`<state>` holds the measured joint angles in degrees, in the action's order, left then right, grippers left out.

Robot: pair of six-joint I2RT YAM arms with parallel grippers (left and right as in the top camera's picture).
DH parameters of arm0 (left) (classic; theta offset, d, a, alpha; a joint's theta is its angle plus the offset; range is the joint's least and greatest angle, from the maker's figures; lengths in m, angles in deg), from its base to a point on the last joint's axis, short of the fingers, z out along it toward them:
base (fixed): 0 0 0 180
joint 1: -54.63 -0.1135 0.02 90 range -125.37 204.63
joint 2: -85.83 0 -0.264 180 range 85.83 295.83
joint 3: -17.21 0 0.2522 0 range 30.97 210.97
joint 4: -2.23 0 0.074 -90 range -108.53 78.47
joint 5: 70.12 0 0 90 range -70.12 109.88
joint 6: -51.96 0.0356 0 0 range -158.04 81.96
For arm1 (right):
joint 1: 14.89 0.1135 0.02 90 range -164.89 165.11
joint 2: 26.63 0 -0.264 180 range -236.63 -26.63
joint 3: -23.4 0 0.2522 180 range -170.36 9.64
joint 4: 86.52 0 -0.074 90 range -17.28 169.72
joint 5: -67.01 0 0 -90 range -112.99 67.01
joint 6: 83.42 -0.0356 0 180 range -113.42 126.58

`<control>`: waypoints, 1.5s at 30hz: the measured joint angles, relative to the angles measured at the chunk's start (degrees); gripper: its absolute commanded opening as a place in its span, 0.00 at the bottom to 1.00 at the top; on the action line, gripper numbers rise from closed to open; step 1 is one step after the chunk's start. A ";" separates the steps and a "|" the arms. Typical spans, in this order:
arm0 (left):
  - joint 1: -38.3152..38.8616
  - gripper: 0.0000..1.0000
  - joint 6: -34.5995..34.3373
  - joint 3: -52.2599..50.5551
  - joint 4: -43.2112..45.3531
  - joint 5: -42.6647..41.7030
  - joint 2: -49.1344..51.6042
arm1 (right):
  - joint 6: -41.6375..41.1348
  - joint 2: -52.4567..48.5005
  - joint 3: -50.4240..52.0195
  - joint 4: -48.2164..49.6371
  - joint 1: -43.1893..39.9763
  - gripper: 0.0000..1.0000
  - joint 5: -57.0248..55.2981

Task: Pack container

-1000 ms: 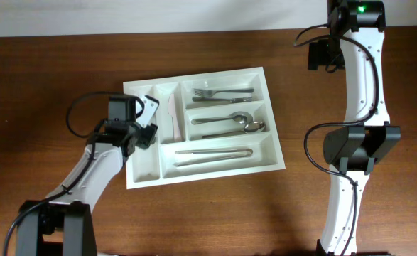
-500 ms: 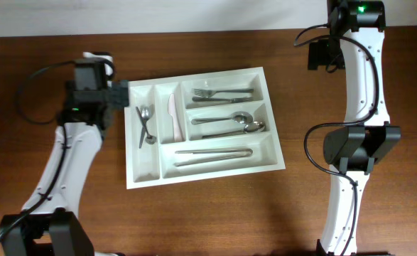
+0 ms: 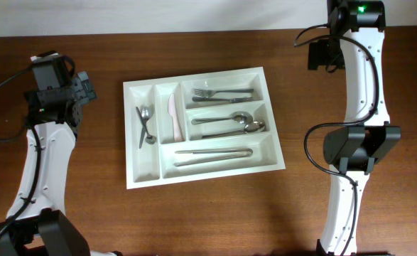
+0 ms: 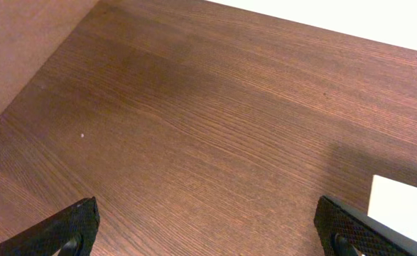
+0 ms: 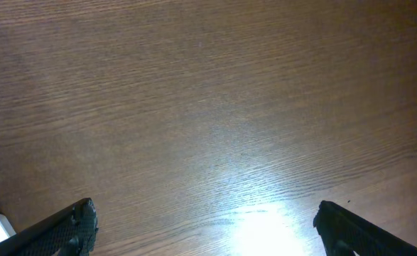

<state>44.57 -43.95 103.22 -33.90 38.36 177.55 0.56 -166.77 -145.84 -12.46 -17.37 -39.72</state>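
- The left arm [image 3: 41, 149] was over the container's [image 3: 201, 174] far-left compartment a second ago. It has since backed off to the counter's [image 3: 208, 220] left side, well apart from the tray.
- It left small cutlery [image 3: 145, 125] in that compartment.
- All five compartments now hold something: the knife [image 3: 172, 117], forks [image 3: 222, 94], spoons [image 3: 229, 124] and a long pair [image 3: 215, 153] fill the others. We see no loose pieces on the counter, so we judge packing done or nearly done.
- The container sits mid-counter, slightly skewed.
- The left fingers [image 4: 73, 227] are spread wide with nothing between them. The right fingers [image 5: 66, 227] are the same, over bare wood.
- The right arm [image 3: 361, 85] is unmoved at the far right.
- In both wrist views only the fingertips show, cut off by the frame.
- The white sliver at the right wrist view's left edge is the container.
- We can't tell exactly what the small pieces are.
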 measured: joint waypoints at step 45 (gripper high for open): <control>0.00 0.99 2.05 -0.02 -5.22 7.78 -4.96 | -0.02 0.00 0.00 0.00 0.00 0.99 0.00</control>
<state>44.57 -41.89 103.20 -39.12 46.14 172.59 0.54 -166.77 -145.84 -12.46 -17.37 -39.72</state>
